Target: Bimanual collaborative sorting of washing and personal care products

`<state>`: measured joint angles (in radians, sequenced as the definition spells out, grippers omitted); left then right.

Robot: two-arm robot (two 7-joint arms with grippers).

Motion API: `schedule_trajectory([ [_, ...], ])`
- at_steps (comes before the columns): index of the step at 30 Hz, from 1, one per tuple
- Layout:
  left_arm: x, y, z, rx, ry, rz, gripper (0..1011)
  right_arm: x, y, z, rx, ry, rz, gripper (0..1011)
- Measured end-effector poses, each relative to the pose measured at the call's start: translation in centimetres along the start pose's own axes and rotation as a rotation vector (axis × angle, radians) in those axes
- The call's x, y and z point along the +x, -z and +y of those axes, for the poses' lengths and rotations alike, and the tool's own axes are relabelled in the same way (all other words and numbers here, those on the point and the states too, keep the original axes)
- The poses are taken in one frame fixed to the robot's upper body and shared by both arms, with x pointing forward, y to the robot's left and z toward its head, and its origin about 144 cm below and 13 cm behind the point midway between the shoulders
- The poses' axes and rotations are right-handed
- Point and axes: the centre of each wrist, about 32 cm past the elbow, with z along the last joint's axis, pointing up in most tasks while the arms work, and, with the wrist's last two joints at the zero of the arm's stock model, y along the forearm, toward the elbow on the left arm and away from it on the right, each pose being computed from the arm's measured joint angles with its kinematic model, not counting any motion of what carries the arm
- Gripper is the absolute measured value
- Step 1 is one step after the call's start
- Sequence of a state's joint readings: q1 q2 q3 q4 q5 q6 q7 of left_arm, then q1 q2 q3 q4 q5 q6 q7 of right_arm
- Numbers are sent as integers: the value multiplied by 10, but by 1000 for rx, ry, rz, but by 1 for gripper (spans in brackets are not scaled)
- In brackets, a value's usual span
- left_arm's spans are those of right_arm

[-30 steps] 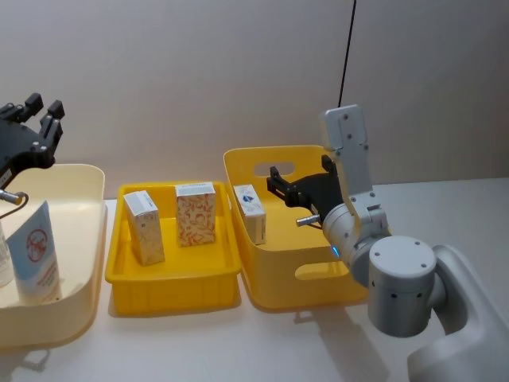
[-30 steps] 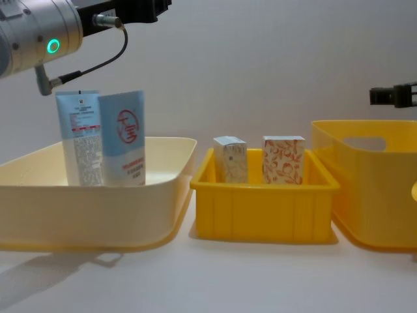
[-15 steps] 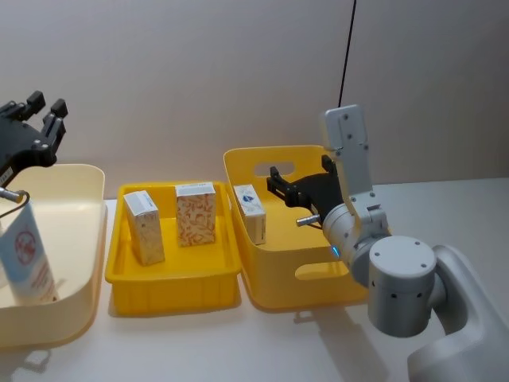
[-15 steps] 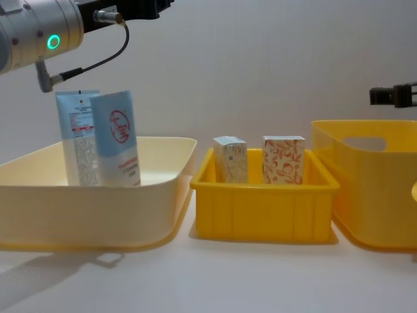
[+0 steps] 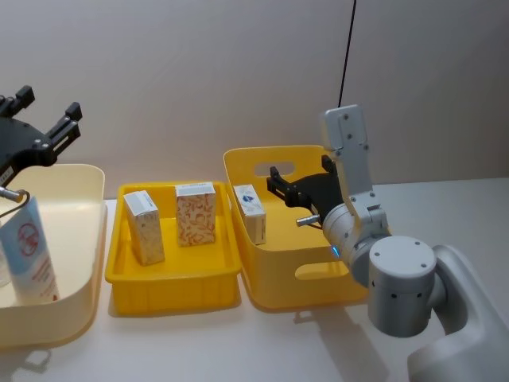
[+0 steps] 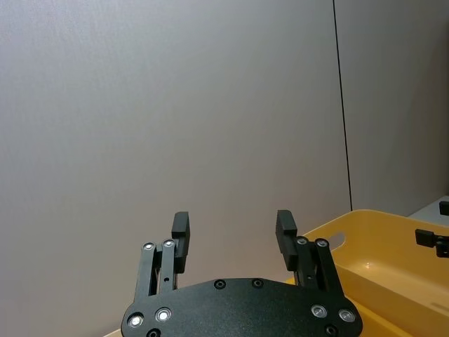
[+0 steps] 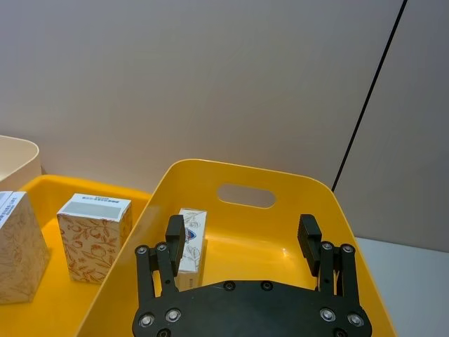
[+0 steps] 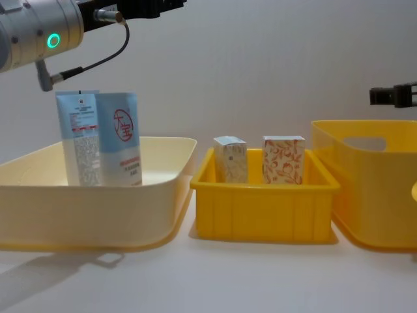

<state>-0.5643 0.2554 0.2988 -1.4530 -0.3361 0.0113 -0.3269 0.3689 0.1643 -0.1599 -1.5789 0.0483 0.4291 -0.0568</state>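
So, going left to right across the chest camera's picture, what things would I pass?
Light-blue tube with small print → light-blue tube with red round logo → pale-print carton → orange-print carton → deep yellow bin.

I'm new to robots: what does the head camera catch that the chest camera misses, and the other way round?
Head view: a small white carton standing inside the deep yellow bin. Chest view: the printed face of a second light-blue tube beside the logo tube. Shared: the logo tube in the cream tray, an orange-patterned carton and a paler carton in the shallow yellow bin, the left arm, jaws open, high over the tray, the right arm, jaws open, over the deep bin.
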Motion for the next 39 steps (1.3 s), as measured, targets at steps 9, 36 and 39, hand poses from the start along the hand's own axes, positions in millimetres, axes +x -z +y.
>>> schedule_trajectory([
  [9,1,-7,7,34,8,-9,984,0,0,0,0,0,0,1001],
  [36,7,-15,53,257,-5,78,1003,0,0,0,0,0,0,1001],
  [39,8,-10,56,277,-9,92,1003,0,0,0,0,0,0,1001],
])
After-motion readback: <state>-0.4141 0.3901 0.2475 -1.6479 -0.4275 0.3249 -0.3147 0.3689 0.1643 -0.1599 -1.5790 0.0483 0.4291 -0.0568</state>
